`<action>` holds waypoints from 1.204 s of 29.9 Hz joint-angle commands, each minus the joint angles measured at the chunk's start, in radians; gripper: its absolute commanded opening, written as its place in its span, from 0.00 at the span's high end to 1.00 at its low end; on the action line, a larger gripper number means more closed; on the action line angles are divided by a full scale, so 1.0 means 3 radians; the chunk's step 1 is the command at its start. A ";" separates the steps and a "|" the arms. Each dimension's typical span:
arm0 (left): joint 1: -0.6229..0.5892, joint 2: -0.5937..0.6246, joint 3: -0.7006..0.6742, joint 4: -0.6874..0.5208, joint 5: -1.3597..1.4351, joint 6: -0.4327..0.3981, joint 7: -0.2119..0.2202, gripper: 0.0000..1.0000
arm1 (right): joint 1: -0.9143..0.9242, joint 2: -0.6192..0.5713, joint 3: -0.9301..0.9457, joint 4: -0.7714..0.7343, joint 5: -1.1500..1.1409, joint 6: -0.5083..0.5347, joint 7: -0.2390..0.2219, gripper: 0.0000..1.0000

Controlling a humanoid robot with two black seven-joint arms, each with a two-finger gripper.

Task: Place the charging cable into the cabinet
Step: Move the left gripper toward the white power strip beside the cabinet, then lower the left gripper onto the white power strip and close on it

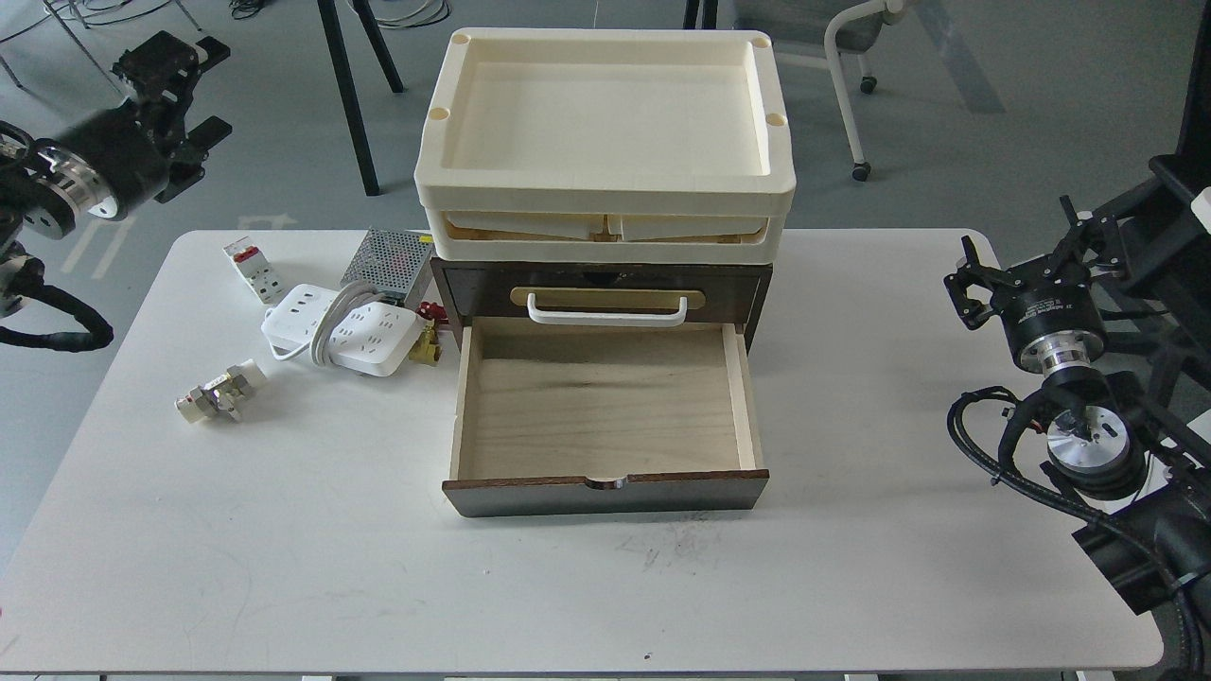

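The long flat white power strip (pixel 342 326), its white cord wound round the middle, lies on the white table (pixel 851 586) at nine o'clock of the dark brown cabinet (pixel 605 284), just beside the pulled-out wood-lined drawer (pixel 605 407). It is judged stiff, light and smooth; the cord-wrapped middle probably gives the surest hold. The left gripper (pixel 203 95) is raised at ten o'clock, well apart; its fingers are spread, empty. The right gripper (pixel 974 279), at three o'clock, is held with fingers spread, empty.
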State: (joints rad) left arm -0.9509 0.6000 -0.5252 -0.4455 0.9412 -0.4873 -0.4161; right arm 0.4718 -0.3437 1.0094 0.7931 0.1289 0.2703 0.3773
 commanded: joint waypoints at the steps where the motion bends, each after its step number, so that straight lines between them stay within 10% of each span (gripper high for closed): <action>1: 0.0076 -0.0001 0.0043 -0.0054 0.0681 0.0222 -0.0096 0.01 | -0.0003 0.0000 0.0000 0.0000 0.0000 -0.0001 0.0000 0.00; 21: 0.0408 -0.0297 0.1913 -0.0018 0.1198 0.2038 -0.0242 0.15 | -0.0003 0.0000 0.0000 0.0005 0.0000 -0.0001 0.0000 0.00; 36: 0.0429 -0.0685 0.2185 0.0636 0.1209 0.2120 -0.0242 0.32 | -0.0008 0.0005 0.0000 0.0005 0.0000 -0.0001 0.0000 0.00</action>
State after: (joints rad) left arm -0.8229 0.4314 0.1261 -0.3107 1.3030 0.1491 -0.4888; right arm 0.4693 -0.3420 1.0094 0.7949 0.1289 0.2702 0.3773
